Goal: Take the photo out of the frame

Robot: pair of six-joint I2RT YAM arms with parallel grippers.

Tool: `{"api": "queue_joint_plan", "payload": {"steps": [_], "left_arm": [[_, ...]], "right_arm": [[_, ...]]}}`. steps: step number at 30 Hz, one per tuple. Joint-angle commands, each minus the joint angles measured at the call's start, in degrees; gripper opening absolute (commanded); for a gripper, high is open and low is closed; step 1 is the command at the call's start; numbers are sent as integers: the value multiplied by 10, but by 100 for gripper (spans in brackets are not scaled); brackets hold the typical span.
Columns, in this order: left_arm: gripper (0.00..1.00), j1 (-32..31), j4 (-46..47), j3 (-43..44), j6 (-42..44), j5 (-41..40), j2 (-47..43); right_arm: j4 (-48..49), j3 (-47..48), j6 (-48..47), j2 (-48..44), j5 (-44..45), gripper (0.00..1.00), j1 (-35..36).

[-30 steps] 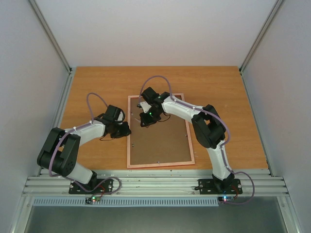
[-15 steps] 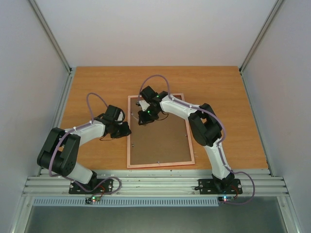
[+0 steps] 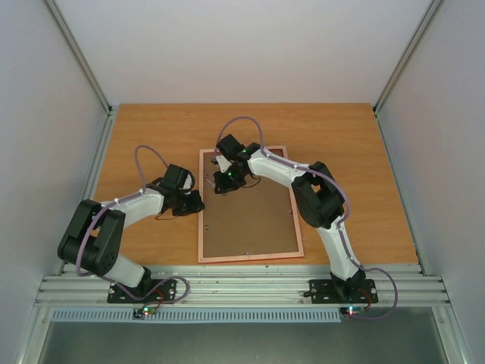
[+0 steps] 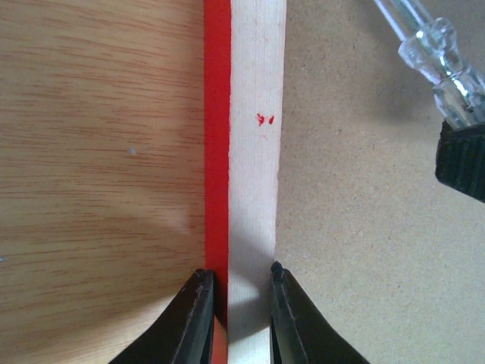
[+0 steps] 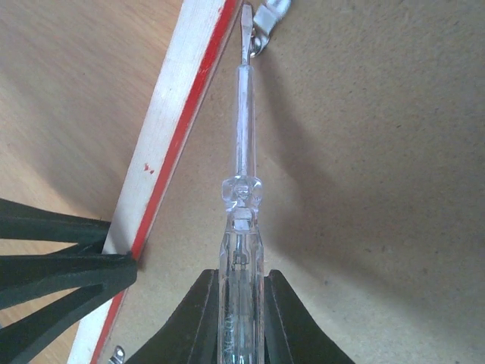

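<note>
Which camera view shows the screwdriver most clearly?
The right wrist view: the screwdriver runs from the right fingers up to its flat tip at a metal tab beside the frame. The left wrist view shows only part of its clear handle. In the top view it is too small to tell.

white arms [image 3: 140, 203], black joints [image 3: 91, 243]; purple cables [image 3: 242, 118]; black gripper fingers [image 4: 198, 318]

No legible text or markings

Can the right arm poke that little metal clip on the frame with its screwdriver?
Probably yes: the right gripper holds the screwdriver with its tip right at the clip, nothing between them.
</note>
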Motion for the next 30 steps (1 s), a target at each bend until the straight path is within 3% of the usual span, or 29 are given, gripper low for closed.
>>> {"api": "queue_joint_plan", "payload": {"steps": [1,14,30], "left_arm": [[18,-4,8,-14,-3,25,-3],[19,-4,11,-14,-4,23,-3],[19,-4,12,-15,-3,25,-4]], "right_arm": [[0,6,21,3,30,1,-1],[44,-48,2,-82,2,1,-12],[6,-123,-44,-129,77,1,-137]]}}
